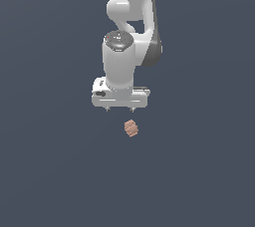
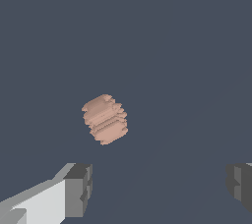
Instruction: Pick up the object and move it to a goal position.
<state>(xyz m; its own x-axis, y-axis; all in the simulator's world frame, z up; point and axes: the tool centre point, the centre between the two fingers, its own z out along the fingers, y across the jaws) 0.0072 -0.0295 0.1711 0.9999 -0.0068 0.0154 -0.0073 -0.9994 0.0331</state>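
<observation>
The object is a small pinkish-brown lump with ridged sides, lying on the flat dark grey surface. In the exterior view it sits just below my white gripper and slightly toward that view's right, with a gap between them. My gripper is open, its two short fingertips pointing down and spread wide. The wrist view shows the object lying alone on the surface, and both dark finger pads are far apart with nothing between them. The object lies ahead of the gap between the pads, closer to one of them.
A plain dark grey surface fills both views. The white arm rises from the gripper toward the top of the exterior view.
</observation>
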